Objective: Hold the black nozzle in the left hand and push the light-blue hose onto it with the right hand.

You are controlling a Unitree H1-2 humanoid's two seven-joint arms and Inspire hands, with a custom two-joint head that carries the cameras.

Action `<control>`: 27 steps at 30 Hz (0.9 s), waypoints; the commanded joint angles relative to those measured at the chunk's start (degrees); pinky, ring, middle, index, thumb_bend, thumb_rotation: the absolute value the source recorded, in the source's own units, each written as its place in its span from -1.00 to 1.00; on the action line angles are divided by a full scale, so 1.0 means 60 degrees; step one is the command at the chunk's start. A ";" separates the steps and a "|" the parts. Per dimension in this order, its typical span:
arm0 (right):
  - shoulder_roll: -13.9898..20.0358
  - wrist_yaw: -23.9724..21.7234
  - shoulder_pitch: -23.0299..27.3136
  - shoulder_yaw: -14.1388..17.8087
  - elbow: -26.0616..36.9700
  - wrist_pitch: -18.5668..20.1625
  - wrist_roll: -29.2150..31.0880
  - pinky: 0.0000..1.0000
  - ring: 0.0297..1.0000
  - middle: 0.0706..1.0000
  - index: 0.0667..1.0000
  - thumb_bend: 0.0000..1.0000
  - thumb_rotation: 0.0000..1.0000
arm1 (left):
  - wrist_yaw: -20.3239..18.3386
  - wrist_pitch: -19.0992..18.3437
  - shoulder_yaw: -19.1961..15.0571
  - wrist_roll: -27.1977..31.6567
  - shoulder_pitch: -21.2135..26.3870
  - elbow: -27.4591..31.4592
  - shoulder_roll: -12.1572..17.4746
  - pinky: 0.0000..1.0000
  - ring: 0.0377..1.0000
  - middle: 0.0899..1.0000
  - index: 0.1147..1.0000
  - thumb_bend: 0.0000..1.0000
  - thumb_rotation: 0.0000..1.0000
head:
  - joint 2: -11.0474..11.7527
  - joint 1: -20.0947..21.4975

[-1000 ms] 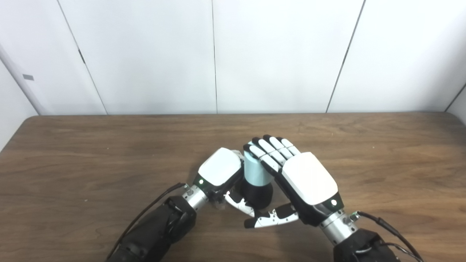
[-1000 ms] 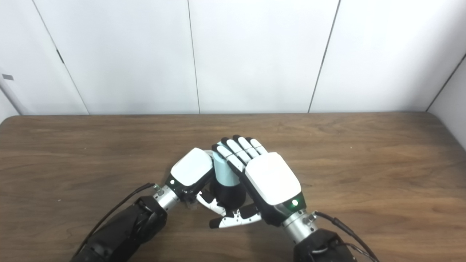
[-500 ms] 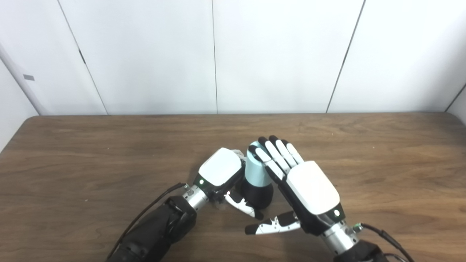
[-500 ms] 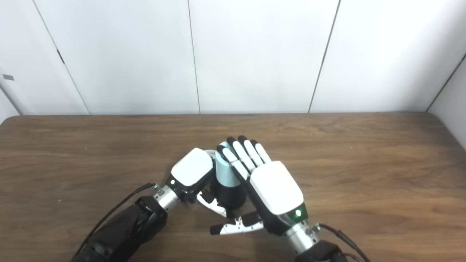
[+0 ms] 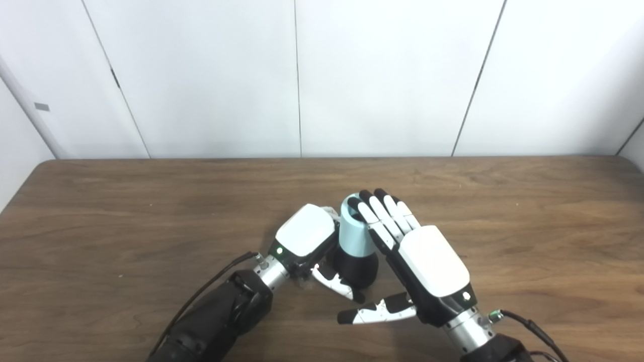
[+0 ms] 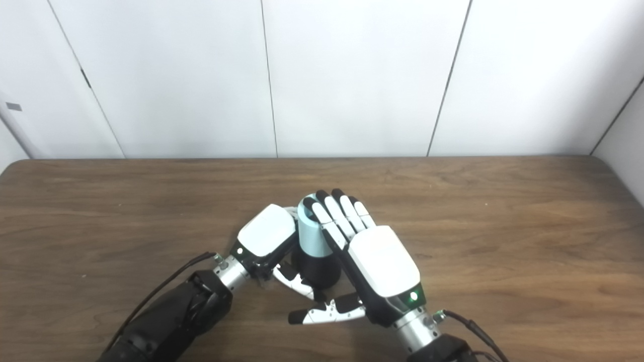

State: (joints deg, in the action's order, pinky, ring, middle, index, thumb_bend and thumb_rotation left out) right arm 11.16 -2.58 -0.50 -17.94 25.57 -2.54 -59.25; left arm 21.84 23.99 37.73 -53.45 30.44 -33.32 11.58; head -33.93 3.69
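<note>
**benchbot_fan:** Quick rundown, biggest stuff first. White wall panels (image 5: 382, 75) fill the whole upper half of the frame. Below them a brown wood-grain worktop (image 5: 126, 211) spans the lower half, edge to edge. Both arms come up from the bottom edge and meet just below the middle of the frame.

**hosewrangler:** Where's the actual part though?

**benchbot_fan:** Dead center-ish, squeezed between the two hands. The black nozzle (image 5: 356, 268) stands upright on the worktop, and the light-blue hose (image 5: 353, 236) is a short stubby piece sitting on top of it, open end facing up.

**hosewrangler:** And who's got hold of what?

**benchbot_fan:** The left robot hand (image 5: 306, 238) is wrapped around the assembly from the left side of the frame, thumb hooked across the front of the black nozzle near its base. So that one's holding it. The right robot hand (image 5: 425, 261) is different: fingers straight and together, laid flat over the top of the light-blue hose with the tips (image 6: 322, 201) up by its rim, thumb sticking out toward the lower left, clear of everything. Flat and open, not gripping anything.

**hosewrangler:** Cables?

**benchbot_fan:** A thin black one at each wrist, near the bottom edge.
</note>
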 commanded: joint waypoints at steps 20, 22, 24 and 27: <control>-0.1332 0.2287 -0.0654 0.2437 -0.0846 -0.1428 0.6456 0.48 0.76 0.82 0.82 -0.15 0.44 | -0.0355 0.0022 0.0832 0.0007 -0.2337 -0.1720 -0.0610 0.29 -0.10 -0.20 -0.10 0.00 -1.00 | 0.0018 0.0053; -0.1475 0.2164 -0.0894 0.2683 -0.1122 -0.1704 0.7511 0.60 0.76 0.80 0.74 -0.42 0.16 | -0.0447 -0.0054 0.0748 0.0103 -0.2382 -0.1637 -0.0598 0.29 -0.09 -0.23 -0.10 0.00 -1.00 | 0.0009 0.0097; -0.1611 0.2017 -0.1091 0.2947 -0.1504 -0.1860 0.8369 0.64 0.75 0.80 0.72 -0.45 0.09 | -0.0510 -0.0163 0.0702 0.0114 -0.2421 -0.1538 -0.0569 0.29 -0.09 -0.25 -0.09 0.00 -1.00 | 0.0010 0.0125; -0.1743 0.1916 -0.1096 0.3196 -0.2008 -0.1948 0.8943 0.58 0.73 0.78 0.73 -0.49 0.00 | -0.0540 -0.0236 0.0678 0.0091 -0.2459 -0.1442 -0.0537 0.28 -0.09 -0.24 -0.09 0.00 -1.00 | -0.0009 0.0114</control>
State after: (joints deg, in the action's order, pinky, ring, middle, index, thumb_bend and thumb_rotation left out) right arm 1.23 8.17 -9.53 -0.56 12.56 -7.97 -11.73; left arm 21.25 23.64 37.35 -53.57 30.52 -33.39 11.33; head -33.92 4.39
